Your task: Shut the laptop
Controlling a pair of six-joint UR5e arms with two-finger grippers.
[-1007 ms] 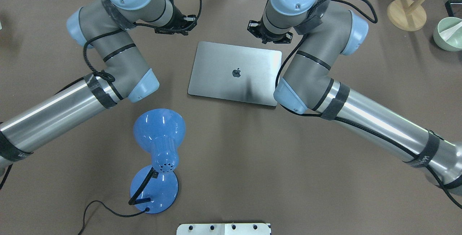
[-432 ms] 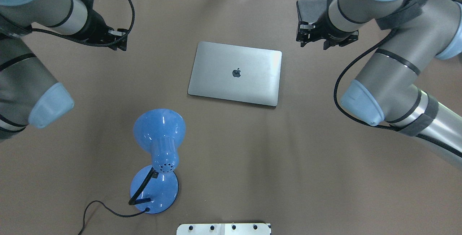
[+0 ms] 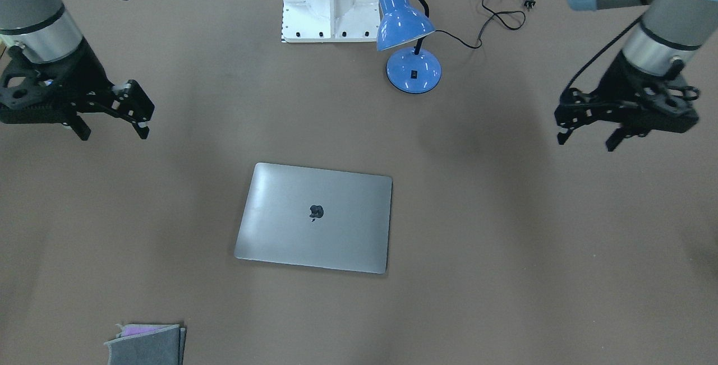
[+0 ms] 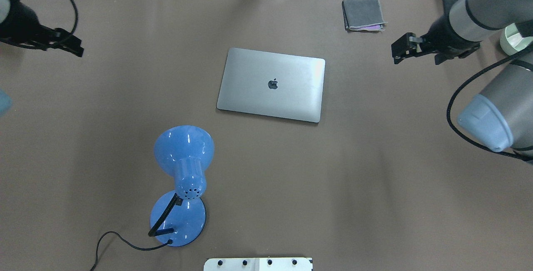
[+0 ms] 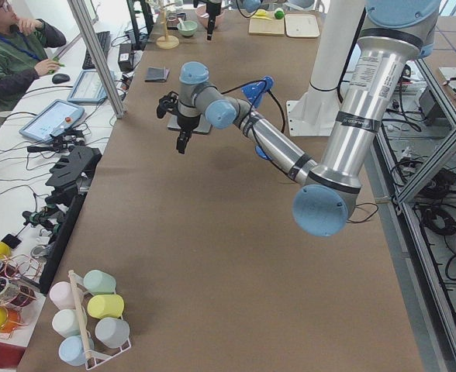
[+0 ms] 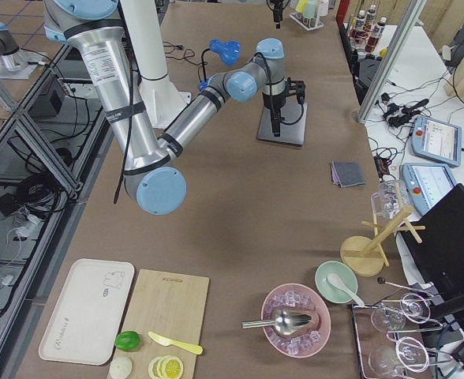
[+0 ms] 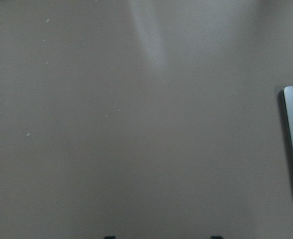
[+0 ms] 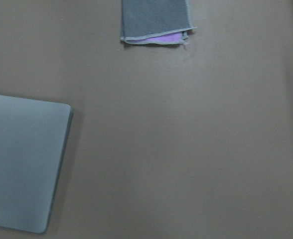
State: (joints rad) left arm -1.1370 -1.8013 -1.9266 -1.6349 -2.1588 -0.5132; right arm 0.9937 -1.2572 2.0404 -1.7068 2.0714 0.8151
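Two hands hang empty with fingers spread: seen from overhead, the left hand (image 3: 586, 141) is at 10 o'clock from the laptop (image 4: 270, 84) and the right hand (image 3: 112, 128) at 2 o'clock, both well apart from it. The laptop lies flat in the middle of the surface (image 4: 374, 158), lid down, logo up. Closing looks done, so neither hand needs contact.

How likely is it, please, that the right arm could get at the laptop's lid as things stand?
Probably yes. The right gripper hovers open off to one side of the closed laptop, with only bare table between them; the folded cloth lies off that line.
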